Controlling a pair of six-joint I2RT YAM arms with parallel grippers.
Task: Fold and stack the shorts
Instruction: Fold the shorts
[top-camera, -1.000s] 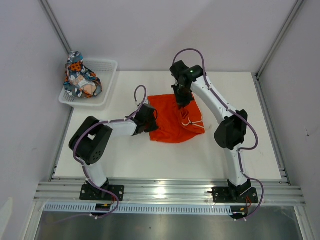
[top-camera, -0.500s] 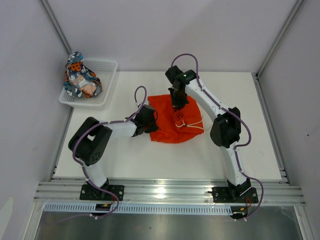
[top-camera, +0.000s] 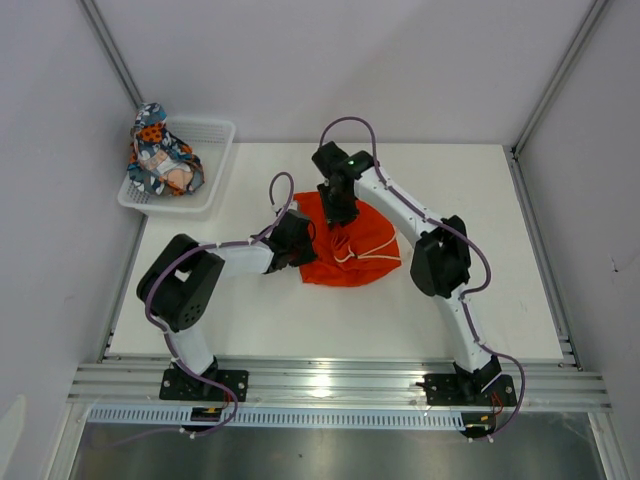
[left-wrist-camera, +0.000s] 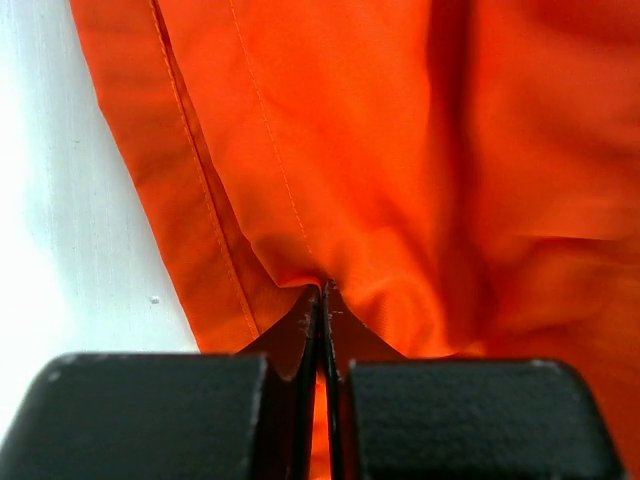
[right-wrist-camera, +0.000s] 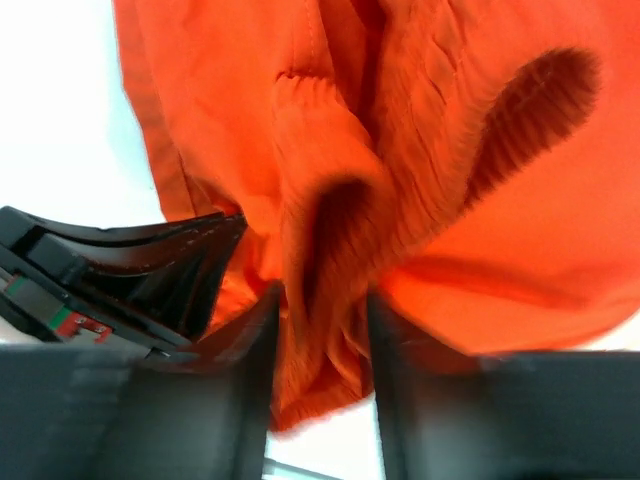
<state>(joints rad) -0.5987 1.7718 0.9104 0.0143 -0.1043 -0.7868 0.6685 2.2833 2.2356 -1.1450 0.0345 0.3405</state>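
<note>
I see the orange shorts bunched up on the table, around mid-depth and slightly left of centre. The cloth is crumpled, not flat. The white drawstring loops across the near-right part.

The left gripper sits low at the left edge of the shorts. Its jaws are pressed together with a pinch of orange hem squeezed between the tips, and stitched seam lines run away from the pinch. So it is clamped on the cloth.

The right gripper reaches in from the far side and points down into the far-left part of the heap. The right wrist view shows a thick fold of ribbed waistband filling the gap between the two fingers, but they are open, so it is not grasping the shorts yet. The left gripper's black body shows in that same view at lower left, just beside the fold. The two grippers are close together on the same side of the garment.

The printed shorts lie wadded in the white mesh basket at the far-left corner, heaped up above its rim. They are well apart from both grippers.
</note>
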